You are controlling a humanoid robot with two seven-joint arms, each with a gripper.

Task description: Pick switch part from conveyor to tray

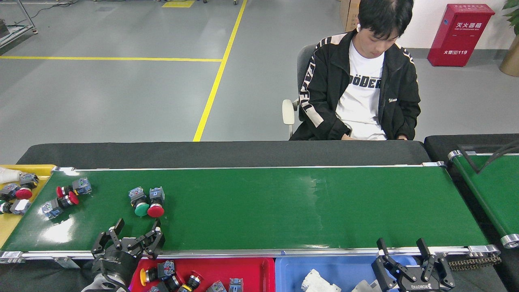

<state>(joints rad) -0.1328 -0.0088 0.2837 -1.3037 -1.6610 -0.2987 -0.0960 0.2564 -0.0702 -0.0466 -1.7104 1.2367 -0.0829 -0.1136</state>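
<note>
Four switch parts on conveyor (263, 202): two red-capped (67, 195) at left end, one green (139, 201) and one red (155, 202) touching, nearer centre. Left gripper (136, 234) empty, fingers spread, over near rail. Right gripper (402, 247) likewise spread, empty. Red tray (259, 267) below rail.

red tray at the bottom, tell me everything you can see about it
The red tray looks like glossy plastic, with a raised rim and rounded corners. It sits just below the conveyor's near rail, side by side with a blue tray on its right. Its lower part is cut off by the frame. Inside lie several switch parts with grey-blue blocks, one with a yellow button. The open left gripper hangs over its left corner.
</note>
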